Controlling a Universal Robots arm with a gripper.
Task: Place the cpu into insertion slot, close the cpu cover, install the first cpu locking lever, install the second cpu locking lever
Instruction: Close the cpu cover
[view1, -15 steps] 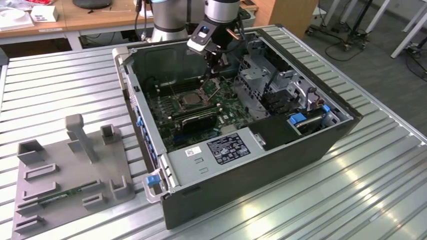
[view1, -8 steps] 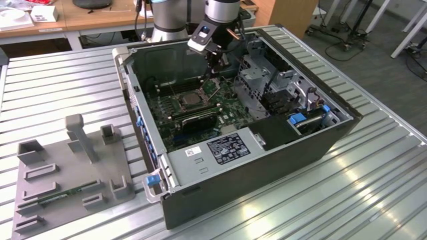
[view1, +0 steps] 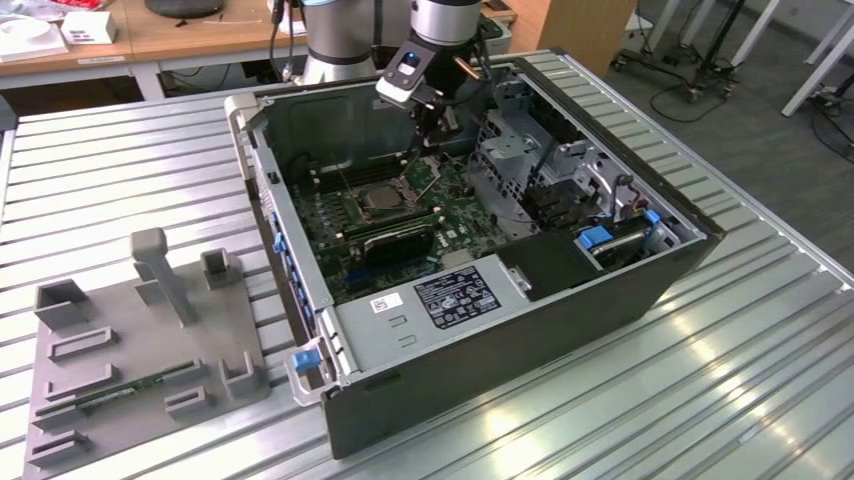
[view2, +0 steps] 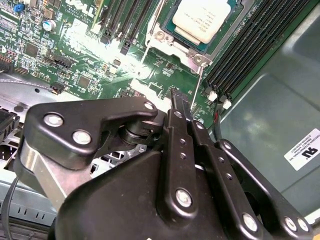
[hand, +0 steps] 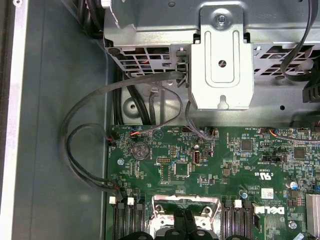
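Just short of the insertion slot: the hand (view2: 176, 97) hangs over the green motherboard (view2: 80, 65), inside the open computer case (view1: 534, 340). Its two black fingers are pressed tip to tip with nothing between them.
Cpu: the cpu (view2: 202, 17) lies in the insertion slot (view1: 379, 204), its pale metal top facing up.
Cpu cover: the cpu cover (view2: 177, 42) is open, swung up off the chip on the hand's side of the slot.
Lever: a thin metal rod (view2: 200, 80), probably a locking lever, runs off the slot's corner towards the hand.
Handling, cpu: likely light, rigid and slick-topped, with delicate contacts beneath. It is best taken by two opposite edges and kept level.
Handling, cover and lever: the cover looks like thin, stiff sheet. The rod is probably springy, so best pushed near its free end.
Hidden: the hand's own black links mask the board on the near side of the slot, and the cpu is cut off by the frame edge.
Hard to tell: whether either lever is hooked down, and where the rod ends. In the first wrist view the slot (hand: 186, 204) is partly cropped, with the fingertips just beside it.
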